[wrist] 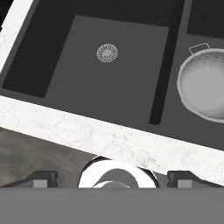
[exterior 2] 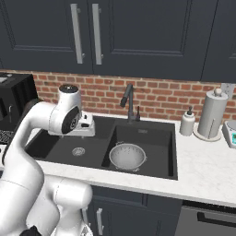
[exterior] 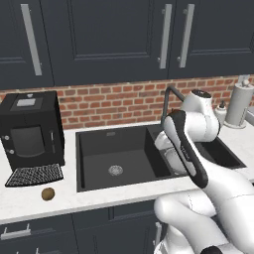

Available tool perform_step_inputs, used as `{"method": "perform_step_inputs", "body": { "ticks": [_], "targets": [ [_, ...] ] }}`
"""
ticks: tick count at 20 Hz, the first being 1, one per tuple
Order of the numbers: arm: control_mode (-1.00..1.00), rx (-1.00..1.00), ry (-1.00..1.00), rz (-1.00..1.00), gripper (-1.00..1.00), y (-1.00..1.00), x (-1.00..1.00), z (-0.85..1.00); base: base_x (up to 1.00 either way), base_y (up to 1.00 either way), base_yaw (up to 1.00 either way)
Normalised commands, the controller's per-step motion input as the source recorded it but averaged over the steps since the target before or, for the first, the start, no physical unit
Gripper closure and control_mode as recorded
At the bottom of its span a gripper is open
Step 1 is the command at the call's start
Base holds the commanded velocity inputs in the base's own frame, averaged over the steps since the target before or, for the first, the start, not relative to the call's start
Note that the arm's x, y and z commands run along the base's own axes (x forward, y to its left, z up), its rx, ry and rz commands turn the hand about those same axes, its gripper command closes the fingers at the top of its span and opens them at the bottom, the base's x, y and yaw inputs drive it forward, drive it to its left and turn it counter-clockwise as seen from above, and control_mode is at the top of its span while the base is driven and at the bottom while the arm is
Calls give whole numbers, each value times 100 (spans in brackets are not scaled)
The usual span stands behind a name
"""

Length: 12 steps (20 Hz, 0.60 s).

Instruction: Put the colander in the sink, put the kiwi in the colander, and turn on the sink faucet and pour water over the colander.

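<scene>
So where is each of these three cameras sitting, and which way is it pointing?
Left base view: behind the arm's left, facing the matte black double-basin sink and small brown fuzzy kiwi; white arm at lower right.
Right base view: behind its right, same sink, silvery perforated colander in the right basin; arm at lower left.
Hand view: on the hand, looking down at the sink; open gripper fingertips at the bottom.
The right base and hand views share the colander.

Matte black sink point(exterior 2: 171, 152); silvery perforated colander point(exterior 2: 127, 156); brown, perhaps fuzzy kiwi point(exterior: 47, 194); red-brick wall point(exterior 2: 161, 97).
</scene>
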Motion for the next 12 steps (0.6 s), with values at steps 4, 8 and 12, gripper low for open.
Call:
{"method": "perform_step_inputs", "body": {
  "ticks": [4,8,12],
  "targets": [
    [-100,0,16,0,-100,89,0,0,0,0,0],
    [-100,0,18,0,-100,100,0,0,0,0,0],
    [-100,0,11,0,-100,100,0,0,0,0,0]
  ]
}}
